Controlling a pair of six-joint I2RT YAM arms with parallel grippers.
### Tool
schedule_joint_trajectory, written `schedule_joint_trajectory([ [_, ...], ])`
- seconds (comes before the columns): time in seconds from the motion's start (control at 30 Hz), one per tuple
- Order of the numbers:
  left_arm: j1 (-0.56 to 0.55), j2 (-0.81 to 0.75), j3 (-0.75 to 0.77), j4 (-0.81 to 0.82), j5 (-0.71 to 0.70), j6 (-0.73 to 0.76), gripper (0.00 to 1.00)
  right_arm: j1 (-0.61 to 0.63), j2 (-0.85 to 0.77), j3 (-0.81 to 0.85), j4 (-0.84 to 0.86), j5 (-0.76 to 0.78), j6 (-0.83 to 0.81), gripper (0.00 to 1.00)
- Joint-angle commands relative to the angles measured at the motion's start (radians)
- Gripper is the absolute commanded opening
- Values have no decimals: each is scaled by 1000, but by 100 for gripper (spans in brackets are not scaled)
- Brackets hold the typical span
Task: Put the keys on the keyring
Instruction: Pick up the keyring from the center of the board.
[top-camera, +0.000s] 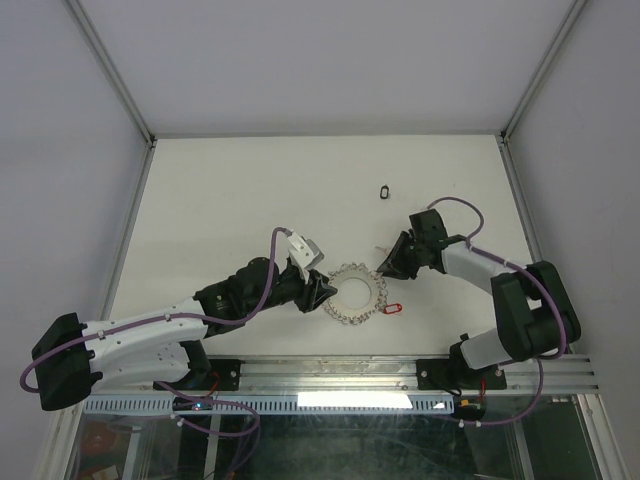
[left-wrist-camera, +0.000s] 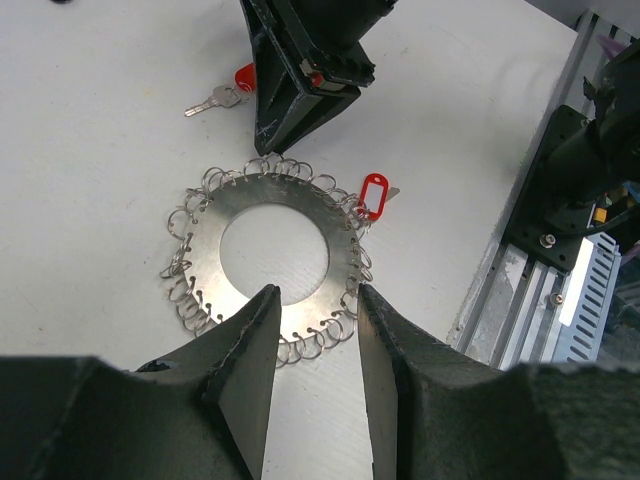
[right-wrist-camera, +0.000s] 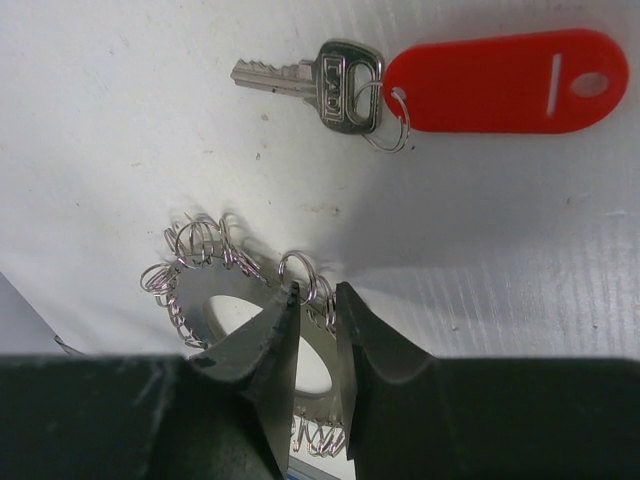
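Note:
The grey keyring (top-camera: 356, 292) lies flat on the white table between my two grippers. My left gripper (top-camera: 322, 292) is open, and its fingertips are held well above the ring's left rim (left-wrist-camera: 210, 240). My right gripper (top-camera: 386, 268) is at the opposite rim, its jaws nearly closed on wire loops of the ring (right-wrist-camera: 195, 298). One red-tagged key (top-camera: 391, 309) lies against the ring's rim (left-wrist-camera: 373, 195). A second red-tagged key (right-wrist-camera: 345, 75) lies loose just beyond the right gripper (left-wrist-camera: 222, 97). A black-tagged key (top-camera: 384, 190) lies apart at the back.
A metal rail (top-camera: 330, 375) runs along the table's near edge and shows at the right of the left wrist view (left-wrist-camera: 520, 270). Pale enclosure walls (top-camera: 120, 80) with metal posts close in the table's sides and back.

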Motion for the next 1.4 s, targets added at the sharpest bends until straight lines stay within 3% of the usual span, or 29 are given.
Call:
schedule_joint_trajectory([
  [0.0, -12, -1, 20, 49, 0, -2, 35, -7, 7, 0, 41, -20, 2, 22],
  [0.4, -12, 9, 28, 49, 4, 0, 35, -7, 32, -1, 52, -45, -11, 19],
  [0.73, -12, 2, 26, 47, 0, 0, 35, -7, 9, -22, 114, -81, -10, 1],
  [1.07, -12, -56, 30, 45, -49, 18, 36, -5, -171, 6, 123, -71, -215, 0],
  [1.37, -12, -146, 47, 68, -68, 94, 39, 94, -429, -16, 278, -144, -448, 0],
])
